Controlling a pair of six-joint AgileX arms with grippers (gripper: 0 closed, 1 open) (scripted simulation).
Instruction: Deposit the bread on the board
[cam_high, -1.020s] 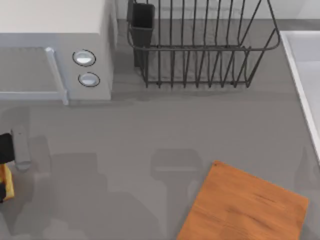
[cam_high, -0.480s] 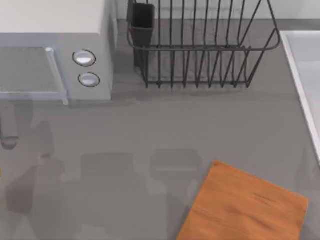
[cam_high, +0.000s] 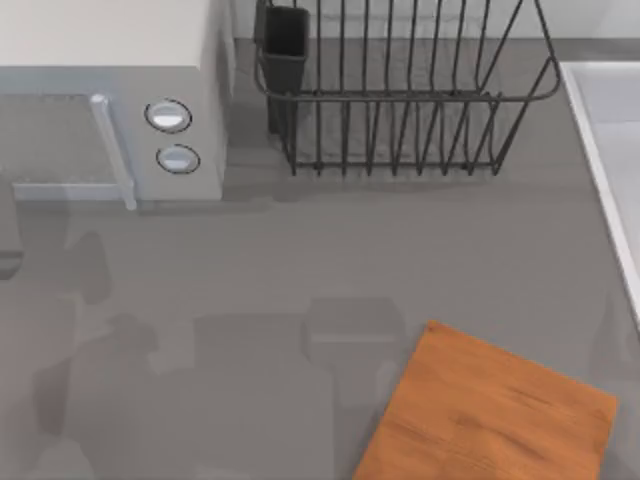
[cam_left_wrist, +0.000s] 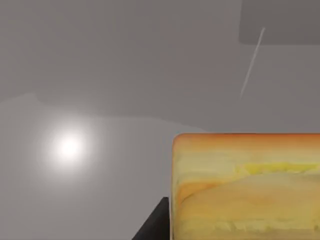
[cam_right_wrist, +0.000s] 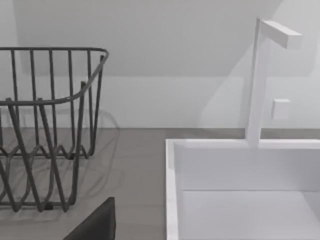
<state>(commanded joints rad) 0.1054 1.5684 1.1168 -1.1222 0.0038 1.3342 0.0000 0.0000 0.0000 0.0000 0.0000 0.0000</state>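
The bread (cam_left_wrist: 245, 185), golden-yellow with orange-brown edges, sits very close in the left wrist view, raised above the grey counter. My left gripper (cam_left_wrist: 235, 232) is shut on it, and one dark finger (cam_left_wrist: 152, 227) presses against the slice's side. The board (cam_high: 490, 415), an orange-brown wooden rectangle, lies at the table's front right in the top view, bare on top. A dark part of my right gripper (cam_right_wrist: 95, 224) shows at the edge of the right wrist view, near the sink.
A microwave (cam_high: 110, 100) stands at the back left and a black wire dish rack (cam_high: 400, 90) at the back middle. A white sink (cam_high: 610, 150) with a faucet (cam_right_wrist: 260, 80) runs along the right side. Arm shadows fall on the counter's left half.
My left gripper with the bread has slid off the top view's left edge, moving toward the back. Its shadows on the counter have shifted. The board has not moved.
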